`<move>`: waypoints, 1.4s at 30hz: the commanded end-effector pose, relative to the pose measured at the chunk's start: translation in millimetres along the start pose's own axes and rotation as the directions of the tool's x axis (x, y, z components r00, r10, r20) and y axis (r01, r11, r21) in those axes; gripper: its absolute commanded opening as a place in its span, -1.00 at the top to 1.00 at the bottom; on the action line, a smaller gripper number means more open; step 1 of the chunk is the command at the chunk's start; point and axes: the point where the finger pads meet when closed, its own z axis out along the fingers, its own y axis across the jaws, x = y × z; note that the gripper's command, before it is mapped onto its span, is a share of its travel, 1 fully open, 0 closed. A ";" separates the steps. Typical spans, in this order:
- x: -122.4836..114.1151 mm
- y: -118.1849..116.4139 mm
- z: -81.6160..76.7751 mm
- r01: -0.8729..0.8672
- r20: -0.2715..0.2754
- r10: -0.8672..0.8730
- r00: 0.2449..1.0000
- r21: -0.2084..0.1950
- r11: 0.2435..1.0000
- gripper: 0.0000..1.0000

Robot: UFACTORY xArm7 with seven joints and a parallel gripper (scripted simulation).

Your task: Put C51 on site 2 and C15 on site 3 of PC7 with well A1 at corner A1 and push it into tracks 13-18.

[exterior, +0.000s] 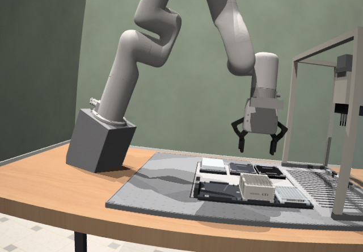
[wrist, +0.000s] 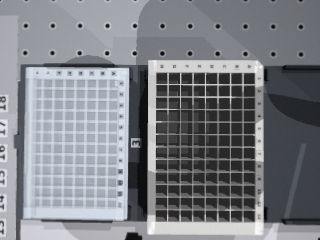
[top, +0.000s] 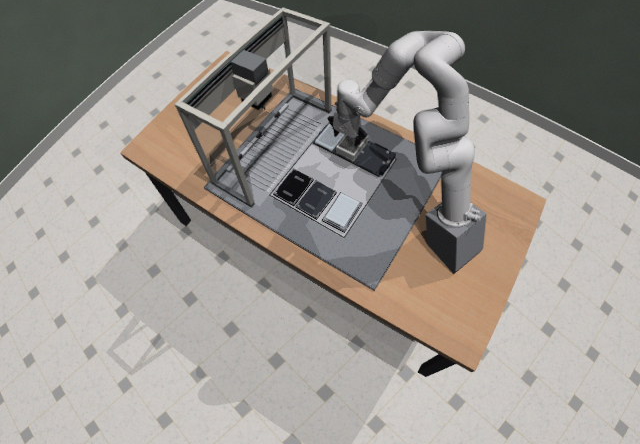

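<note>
Right of centre, the gripper (exterior: 257, 147) hangs wide open and empty above the carrier PC7 (exterior: 216, 191), where block C51 (exterior: 256, 187) stands beside a clear plate (exterior: 290, 194).
</note>
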 end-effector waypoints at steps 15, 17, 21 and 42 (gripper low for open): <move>84.4 -2.2 -0.5 0.002 0.004 -0.002 1.000 0.004 1.000 -1.00; 94.4 -2.2 -0.5 0.002 0.004 -0.002 1.000 0.004 1.000 -1.00; 114.5 -2.2 -0.4 0.002 0.004 -0.002 1.000 0.004 1.000 -1.00; 155.9 -2.2 -0.3 0.002 0.003 -0.002 1.000 0.004 1.000 -1.00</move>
